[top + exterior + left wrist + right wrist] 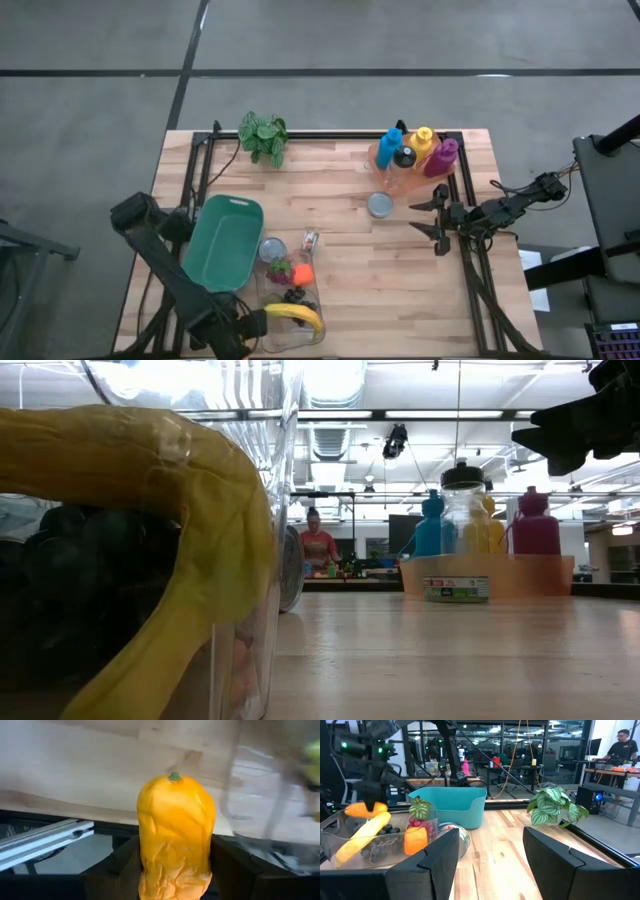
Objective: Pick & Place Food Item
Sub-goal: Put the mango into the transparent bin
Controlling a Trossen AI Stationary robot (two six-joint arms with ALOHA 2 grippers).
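A soft orange-yellow toy fruit [175, 825] with a green stem tip [173, 776] sits between the fingers of my left gripper [175, 857], at the table's near edge [245, 323]. The right wrist view shows it [365, 809] just above the near end of a clear plastic container [290, 295]. That container holds a banana [298, 316], dark grapes [382, 847], a bunch of red grapes and an orange piece [303, 270]. A teal bin [222, 243] stands left of it. My right gripper [438, 220] waits open at the table's right side. My left gripper pinches the toy fruit's rear half [172, 870] between its two fingers [125, 865], one on each flank. The stem end points away from the gripper. The soft skin is creased between the fingers. The fruit is lifted clear, by the container's rim.
A tray of coloured bottles [415, 155] stands at the far right, with a small round tin [380, 205] in front of it. A potted plant [263, 135] sits at the far edge. A small can [310, 240] and a round lid [272, 248] lie near the bin.
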